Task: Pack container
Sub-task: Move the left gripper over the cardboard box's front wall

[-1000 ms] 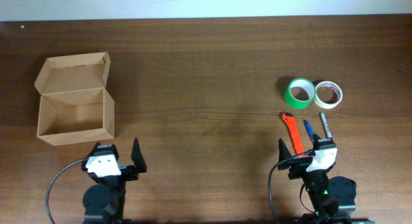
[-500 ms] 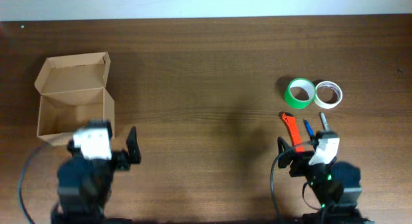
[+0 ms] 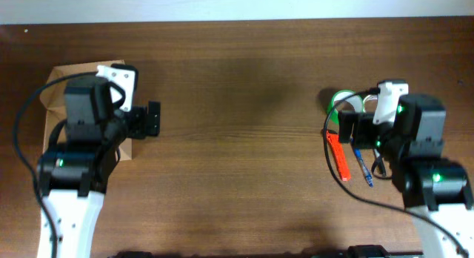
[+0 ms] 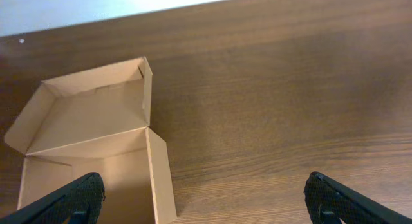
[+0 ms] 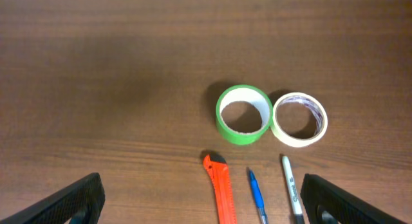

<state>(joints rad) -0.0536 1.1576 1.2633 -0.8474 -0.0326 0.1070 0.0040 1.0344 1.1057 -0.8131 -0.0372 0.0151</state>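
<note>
Your table carries: cardboard box, flap open, at its left end, partly under your left end effector, spread wide, empty; right end effector, likewise wide, empty, above its right end.

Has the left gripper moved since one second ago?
Yes. In the overhead view the left gripper has moved up, from below the box to over its right side.

Robot-laboratory packing station. The cabled left arm and right arm reach over a dark wood-grain table set against a pale wall. On the table lie a cardboard box, green tape roll, cream tape roll, orange box cutter, blue pen and marker.
</note>
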